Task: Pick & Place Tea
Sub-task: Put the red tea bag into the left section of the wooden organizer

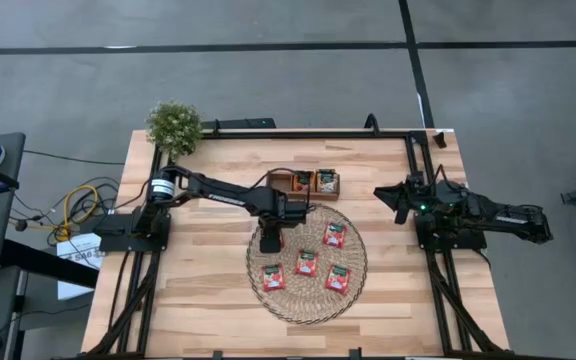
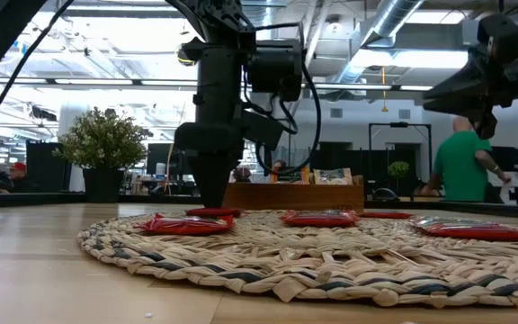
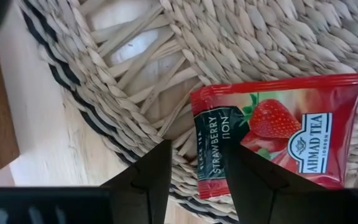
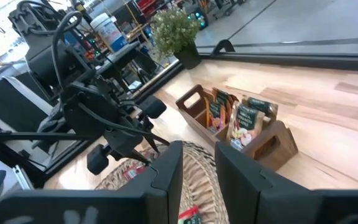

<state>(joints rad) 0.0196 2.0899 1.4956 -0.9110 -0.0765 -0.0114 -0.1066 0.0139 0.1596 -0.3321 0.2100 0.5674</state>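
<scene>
- Left gripper [image 1: 271, 241]: lowered onto the round woven straw mat [image 1: 306, 300] at its 10 o'clock edge. Fingers [image 3: 143, 180] stand apart, straddling one edge of a red square strawberry tea sachet [image 3: 277, 137] that lies flat on the weave.
- Four more red sachets [image 1: 307, 263] lie spread across the mat.
- Brown wooden three-slot tray [image 1: 281, 178]: at the mat's 12 o'clock, sachets upright in two slots.
- Right gripper [image 1: 392, 198]: raised near the table's 3 o'clock side; fingers slightly apart, holding nothing.

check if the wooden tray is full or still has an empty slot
One slot empty: in the wooden tray, two slots hold tea sachets; the slot nearest the plant looks bare.
</scene>
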